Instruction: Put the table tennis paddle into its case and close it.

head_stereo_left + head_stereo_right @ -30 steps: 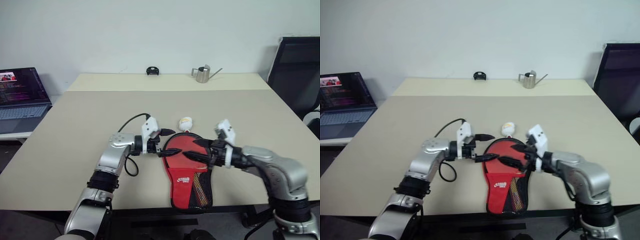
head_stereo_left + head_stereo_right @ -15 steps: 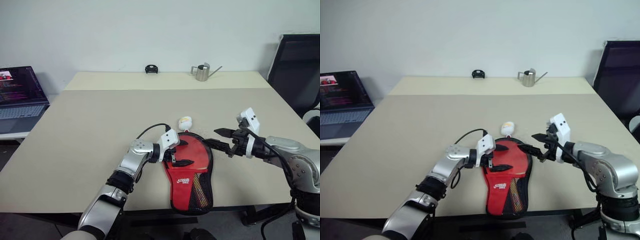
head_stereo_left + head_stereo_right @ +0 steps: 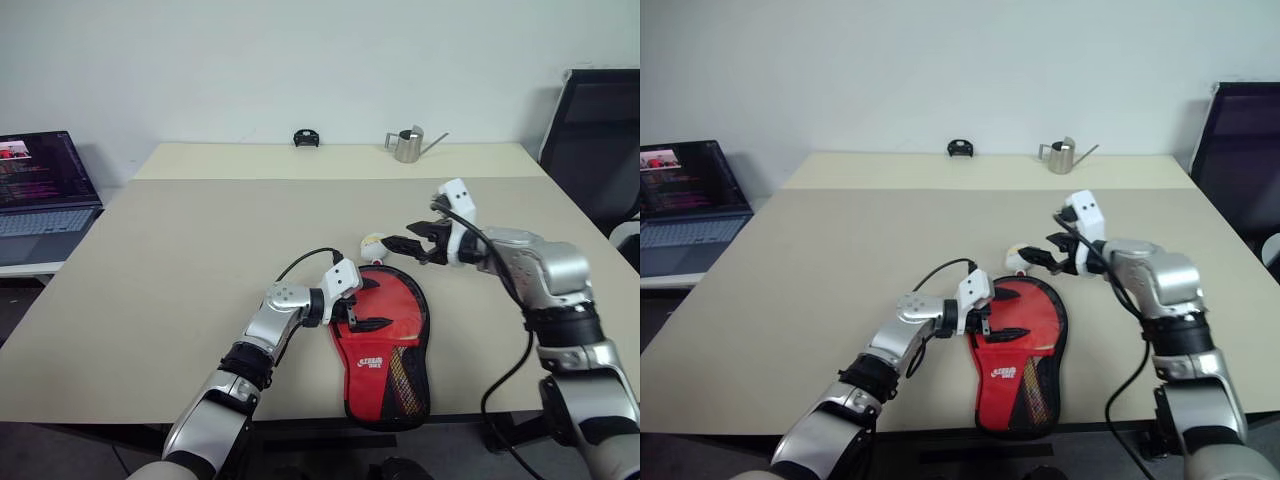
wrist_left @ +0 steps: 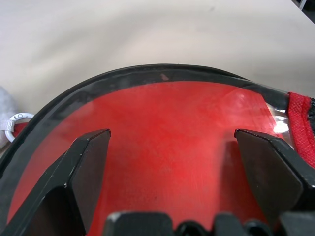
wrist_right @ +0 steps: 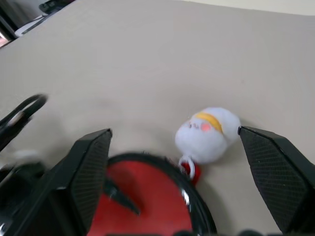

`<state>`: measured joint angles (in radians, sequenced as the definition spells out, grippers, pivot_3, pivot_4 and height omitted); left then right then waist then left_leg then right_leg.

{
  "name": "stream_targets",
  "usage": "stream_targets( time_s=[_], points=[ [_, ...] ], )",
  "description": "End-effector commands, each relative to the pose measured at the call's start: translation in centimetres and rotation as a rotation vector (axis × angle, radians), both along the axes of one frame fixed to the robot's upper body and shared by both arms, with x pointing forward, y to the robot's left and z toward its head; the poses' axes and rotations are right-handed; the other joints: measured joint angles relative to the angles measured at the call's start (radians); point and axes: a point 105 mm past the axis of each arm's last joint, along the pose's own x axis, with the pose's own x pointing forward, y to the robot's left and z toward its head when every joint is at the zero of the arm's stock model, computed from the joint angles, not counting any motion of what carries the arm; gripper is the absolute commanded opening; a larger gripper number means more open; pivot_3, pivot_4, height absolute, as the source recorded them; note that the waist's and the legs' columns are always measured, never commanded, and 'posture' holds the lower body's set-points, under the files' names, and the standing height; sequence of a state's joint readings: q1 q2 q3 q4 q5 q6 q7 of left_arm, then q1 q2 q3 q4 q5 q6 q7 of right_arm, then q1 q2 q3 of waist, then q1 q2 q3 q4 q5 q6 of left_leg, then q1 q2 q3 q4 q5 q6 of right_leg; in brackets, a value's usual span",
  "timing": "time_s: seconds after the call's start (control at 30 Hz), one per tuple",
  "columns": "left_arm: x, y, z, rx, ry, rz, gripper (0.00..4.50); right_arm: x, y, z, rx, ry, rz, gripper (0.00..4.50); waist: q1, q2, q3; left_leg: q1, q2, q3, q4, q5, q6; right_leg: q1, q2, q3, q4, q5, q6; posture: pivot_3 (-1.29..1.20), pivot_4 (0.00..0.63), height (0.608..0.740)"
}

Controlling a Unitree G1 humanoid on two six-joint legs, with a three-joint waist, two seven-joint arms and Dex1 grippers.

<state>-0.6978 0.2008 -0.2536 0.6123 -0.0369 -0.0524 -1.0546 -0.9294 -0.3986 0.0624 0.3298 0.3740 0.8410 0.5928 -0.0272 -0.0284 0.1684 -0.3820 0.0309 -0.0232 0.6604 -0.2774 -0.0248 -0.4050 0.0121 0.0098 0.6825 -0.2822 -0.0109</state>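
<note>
Two grippers, both spread wide, grasping nothing. Left gripper point(image 3: 366, 307) low over round end of red case point(image 3: 383, 340), toward table's point(image 3: 180, 260) middle; right gripper point(image 3: 400, 245) raised beside white ball charm point(image 3: 371, 243), beyond case's far end.

Red case on a beige worktop

The case point(image 3: 381, 340) is red with black piping and a white logo; the ball charm point(image 5: 206, 133) is white with a yellow band; the worktop point(image 3: 180, 260) is plain beige.

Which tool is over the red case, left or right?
The left tool, open over the red black-piped fabric case. The right tool, also open, hovers beyond the case's rim by the white-yellow ball charm.
</note>
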Motion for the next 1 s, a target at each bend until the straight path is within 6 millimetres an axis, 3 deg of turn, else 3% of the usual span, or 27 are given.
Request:
stream_targets(
  time_s=[0.03, 0.3, 0.6, 0.73, 0.83, 1.0],
  points=[
    [-0.8, 0.1, -1.8, 0.035, 0.041, -0.003, 4.39, 2.1, 0.3, 0.4, -0.024, -0.053, -0.058, 4.50, 0.001, 0.000, 0.000, 0.000, 0.000, 0.000, 0.000, 0.000, 0.000, 0.000, 0.000, 0.000, 0.000, 0.000, 0.000, 0.00, 0.150, 0.740],
    [-1.2, -0.1, -2.1, 0.040, 0.043, -0.004, 4.39, 5.2, 2.0, -2.0, -0.084, -0.042, -0.150, 4.50, -0.001, 0.001, 0.000, 0.000, 0.000, 0.001, -0.001, 0.000, 0.000, 0.000, -0.004, 0.000, 0.000, 0.000, 0.000, 0.00, 0.150, 0.740],
    [-1.4, -0.1, -2.2, 0.046, 0.044, 0.004, 4.39, 5.2, 3.6, -4.6, -0.141, -0.015, -0.155, 4.50, -0.001, 0.001, -0.001, -0.001, 0.000, 0.001, -0.001, 0.000, 0.000, 0.000, -0.006, 0.000, 0.000, 0.000, 0.000, 0.00, 0.150, 0.740],
    [-1.4, 0.1, -2.3, 0.049, 0.045, 0.008, 4.39, 5.4, 3.7, -4.5, -0.172, -0.047, -0.176, 4.50, -0.002, 0.002, -0.001, 0.000, 0.000, 0.001, -0.001, 0.000, 0.000, 0.000, -0.006, 0.000, 0.000, 0.000, 0.000, 0.00, 0.150, 0.740],
    [-1.4, 0.3, -2.4, 0.055, 0.046, 0.014, 4.43, 5.6, 3.5, -4.2, -0.177, -0.072, -0.194, 3.90, -0.002, 0.003, -0.001, 0.000, 0.000, 0.001, -0.001, 0.000, 0.000, 0.000, -0.006, 0.000, 0.001, 0.000, 0.000, 0.00, 0.150, 0.740],
    [-1.5, 0.5, -2.8, 0.065, 0.052, 0.018, 4.43, 5.7, 3.3, -4.2, -0.194, -0.091, -0.200, 2.20, -0.002, 0.003, -0.002, 0.000, 0.000, 0.001, -0.001, 0.000, 0.000, 0.000, -0.006, 0.000, 0.001, 0.000, 0.000, 0.00, 0.150, 0.740]
  ],
)
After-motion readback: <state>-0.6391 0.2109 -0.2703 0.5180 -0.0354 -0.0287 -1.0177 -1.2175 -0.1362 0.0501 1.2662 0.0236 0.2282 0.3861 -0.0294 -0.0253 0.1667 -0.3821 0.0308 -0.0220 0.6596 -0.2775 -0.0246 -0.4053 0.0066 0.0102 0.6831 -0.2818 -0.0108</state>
